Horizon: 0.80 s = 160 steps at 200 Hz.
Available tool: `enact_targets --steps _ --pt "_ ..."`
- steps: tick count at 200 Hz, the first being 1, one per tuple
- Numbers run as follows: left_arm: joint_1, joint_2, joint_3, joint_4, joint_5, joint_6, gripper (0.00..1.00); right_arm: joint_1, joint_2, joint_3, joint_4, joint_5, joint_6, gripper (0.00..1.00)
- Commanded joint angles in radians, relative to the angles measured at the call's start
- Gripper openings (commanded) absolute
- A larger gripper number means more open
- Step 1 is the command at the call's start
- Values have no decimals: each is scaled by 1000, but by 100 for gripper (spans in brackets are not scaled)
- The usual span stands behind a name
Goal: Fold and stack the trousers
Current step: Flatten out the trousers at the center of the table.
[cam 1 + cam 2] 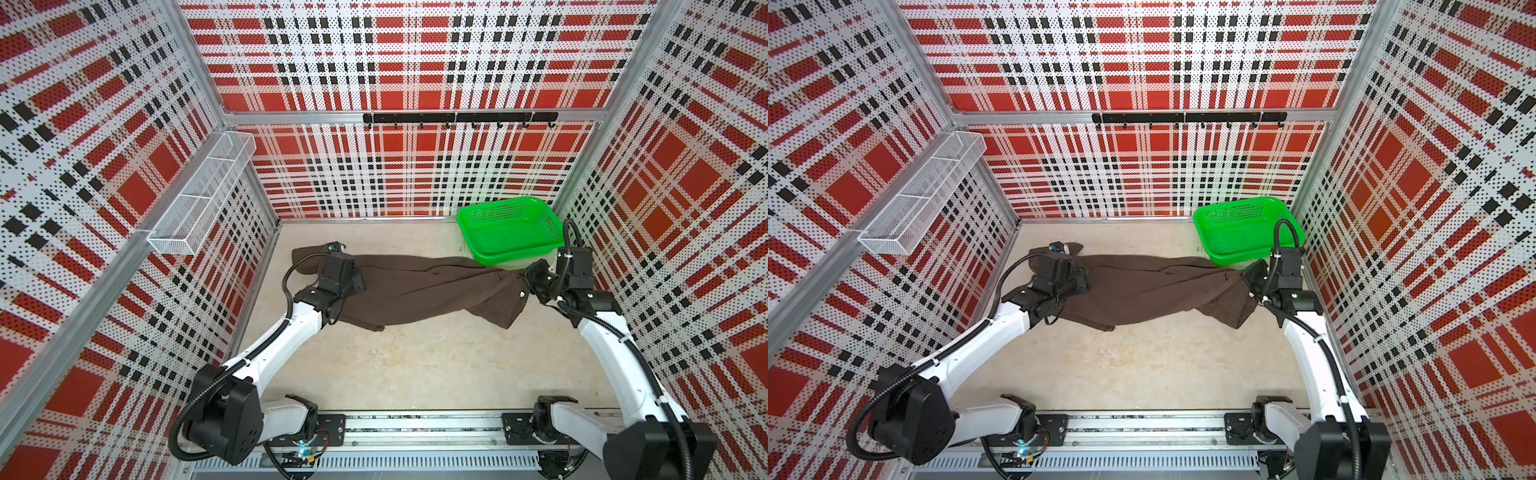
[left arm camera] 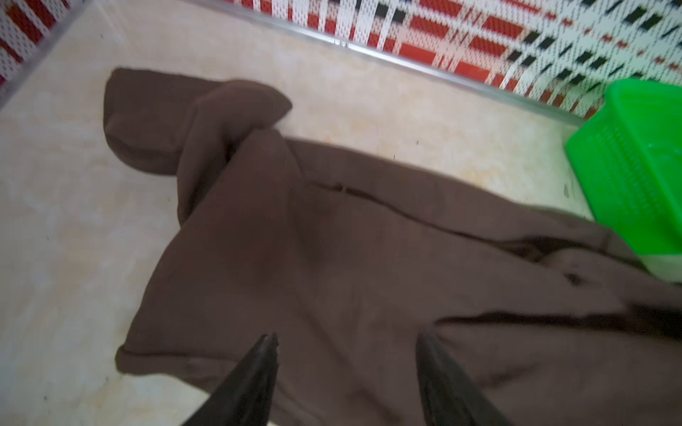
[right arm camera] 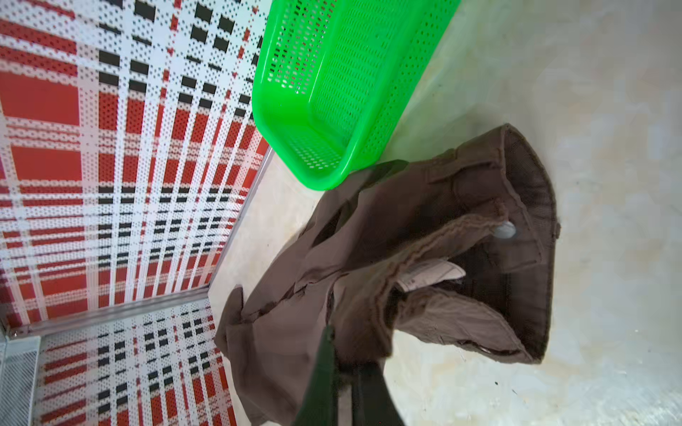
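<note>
The dark brown trousers (image 1: pixel 415 286) lie stretched across the tabletop (image 1: pixel 415 365), outside the green perforated basket (image 1: pixel 515 252), whose mesh floor shows bare green. Their waistband end sits just beside the basket's near wall. The right tool (image 3: pixel 343 357) pinches the waist cloth, while the left tool (image 2: pixel 347 341) hovers with jaws apart over a leg.

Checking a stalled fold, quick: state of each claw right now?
Left claw: open, holding nothing.
Right claw: closed on the trousers.
</note>
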Motion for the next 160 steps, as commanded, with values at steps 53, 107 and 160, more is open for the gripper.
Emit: enact_targets --steps 53,107,160 --pt "58 -130 -242 104 27 -176 72 -180 34 169 56 -38 -32 0" --pt "120 -44 -320 271 84 -239 72 -248 35 203 34 -71 -46 0" --pt "157 66 -367 359 115 -231 73 -303 32 225 25 -91 -58 0"
